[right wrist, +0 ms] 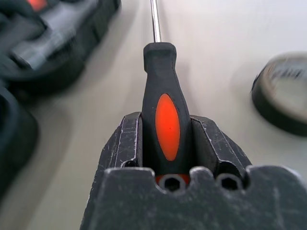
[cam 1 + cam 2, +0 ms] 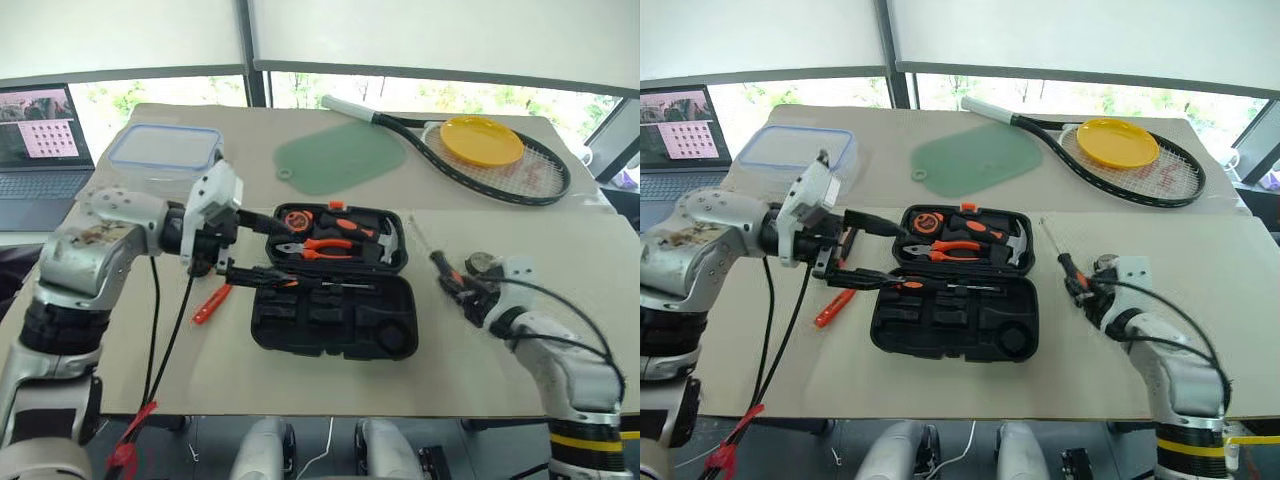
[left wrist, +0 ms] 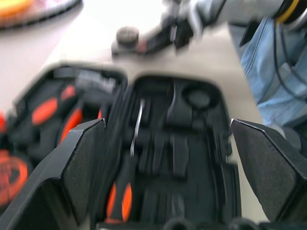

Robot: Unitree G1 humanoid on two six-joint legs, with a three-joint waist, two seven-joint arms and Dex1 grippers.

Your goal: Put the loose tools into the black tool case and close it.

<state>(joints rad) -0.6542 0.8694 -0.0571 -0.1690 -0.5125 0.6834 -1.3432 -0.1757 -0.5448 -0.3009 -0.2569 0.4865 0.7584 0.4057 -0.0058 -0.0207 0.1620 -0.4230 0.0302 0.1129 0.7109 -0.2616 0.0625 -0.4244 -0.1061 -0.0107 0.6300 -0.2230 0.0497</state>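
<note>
Right gripper [image 1: 168,143], jaws clamped on the black-and-orange-handled screwdriver [image 1: 165,103], its shaft pointing ahead; small dark tape roll [image 1: 283,98] just beside; left gripper [image 3: 168,167], jaws wide, above the open black moulded-plastic tool case [image 2: 330,285], which holds another screwdriver [image 2: 300,285].

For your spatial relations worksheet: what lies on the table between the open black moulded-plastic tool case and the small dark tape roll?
Between the black tool case and the tape roll lies a black-and-orange-handled screwdriver, clamped in the right gripper; both eye views show it.
</note>
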